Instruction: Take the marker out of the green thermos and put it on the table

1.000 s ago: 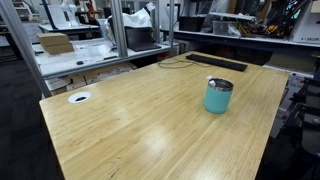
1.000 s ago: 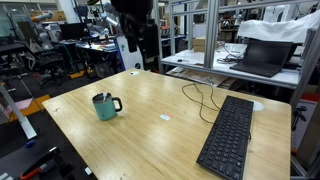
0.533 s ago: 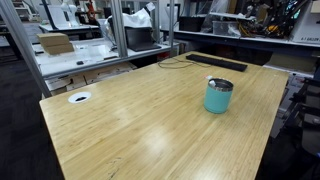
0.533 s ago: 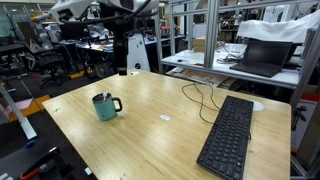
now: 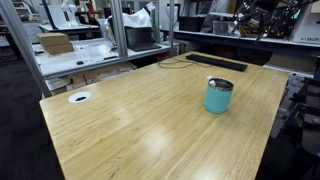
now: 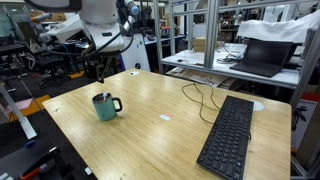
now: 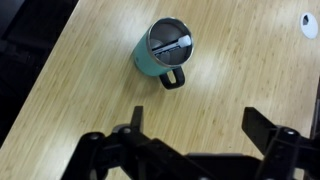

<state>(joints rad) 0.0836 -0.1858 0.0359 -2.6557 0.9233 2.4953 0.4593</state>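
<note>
The green thermos (image 7: 163, 52) stands upright on the wood table (image 7: 230, 80). It is teal with a silver rim, and a dark handle shows on its side. A white marker (image 7: 172, 45) lies across its opening. The thermos also shows in both exterior views (image 5: 218, 96) (image 6: 104, 106). My gripper (image 7: 200, 128) hovers above the table, a little to the side of the thermos. Its jaws are wide apart with nothing between them. In an exterior view the gripper (image 6: 97, 68) hangs from the white arm above and behind the thermos.
A black keyboard (image 6: 228, 135) and a dark cable (image 6: 200, 95) lie on the table's other end, with a small white scrap (image 6: 167, 117) between. A white grommet hole (image 5: 79, 97) sits near one corner. Grey workbenches with a laptop (image 6: 262, 55) stand behind. The table edge runs close to the thermos.
The arm has swung across from behind the table toward the thermos and lowered. The thermos and marker have not moved.
</note>
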